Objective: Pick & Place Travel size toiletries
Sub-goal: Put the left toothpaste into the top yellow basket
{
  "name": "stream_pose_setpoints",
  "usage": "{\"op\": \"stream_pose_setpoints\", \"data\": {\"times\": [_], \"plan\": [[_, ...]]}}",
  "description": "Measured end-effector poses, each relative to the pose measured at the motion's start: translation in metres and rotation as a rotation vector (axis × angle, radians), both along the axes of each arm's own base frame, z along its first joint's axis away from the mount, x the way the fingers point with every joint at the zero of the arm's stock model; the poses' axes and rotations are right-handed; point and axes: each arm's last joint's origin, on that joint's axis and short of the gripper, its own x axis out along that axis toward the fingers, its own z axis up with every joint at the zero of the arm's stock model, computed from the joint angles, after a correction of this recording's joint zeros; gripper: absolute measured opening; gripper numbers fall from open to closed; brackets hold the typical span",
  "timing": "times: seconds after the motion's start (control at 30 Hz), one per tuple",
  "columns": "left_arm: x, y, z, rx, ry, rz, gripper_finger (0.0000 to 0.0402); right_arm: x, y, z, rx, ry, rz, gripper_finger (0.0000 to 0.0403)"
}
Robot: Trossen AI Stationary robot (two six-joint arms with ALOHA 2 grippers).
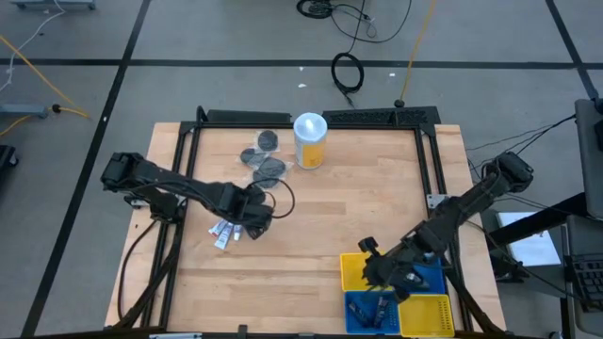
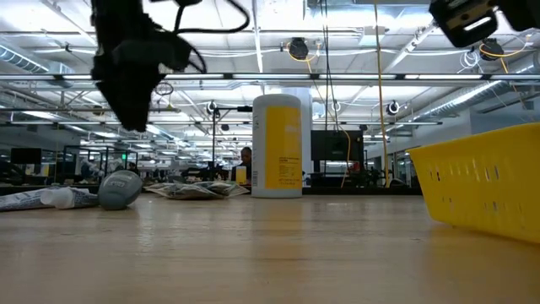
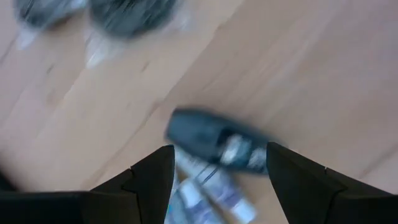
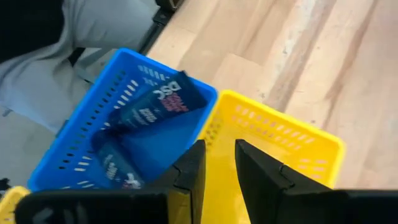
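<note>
A small dark bottle (image 3: 214, 140) lies on the wooden table beside white tubes (image 3: 205, 193), at the left of the table (image 1: 223, 234). My left gripper (image 3: 221, 148) hangs open above them, pointing down, one finger on either side of the bottle, well clear of the table in the low view (image 2: 131, 84). Grey round packets (image 1: 267, 156) lie toward the far edge. My right gripper (image 4: 219, 144) hovers over the baskets at the near right (image 1: 386, 271), its fingers a narrow gap apart with nothing between them. Dark blue sachets (image 4: 149, 109) lie in one of the blue baskets (image 4: 93, 112).
A tall yellow-and-white canister (image 1: 310, 139) with a white lid stands near the far edge, beside the grey packets. Two yellow baskets and two blue baskets sit together at the near right corner. A black frame borders the table.
</note>
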Motion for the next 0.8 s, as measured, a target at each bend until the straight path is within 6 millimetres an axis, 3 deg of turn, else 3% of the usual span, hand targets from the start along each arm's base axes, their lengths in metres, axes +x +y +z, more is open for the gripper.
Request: {"op": "stream_pose_setpoints", "data": {"times": [0.43, 0.8], "plan": [[-0.032, -0.003, -0.037, -0.003, 0.199, 0.092, 0.0248, 0.014, -0.022, -0.001, -0.063, -0.021, -0.012, 0.0078], [-0.045, 0.017, -0.07, -0.056, 0.242, 0.091, 0.0228, 0.016, -0.027, -0.001, -0.068, -0.024, -0.023, 0.0079]]}}
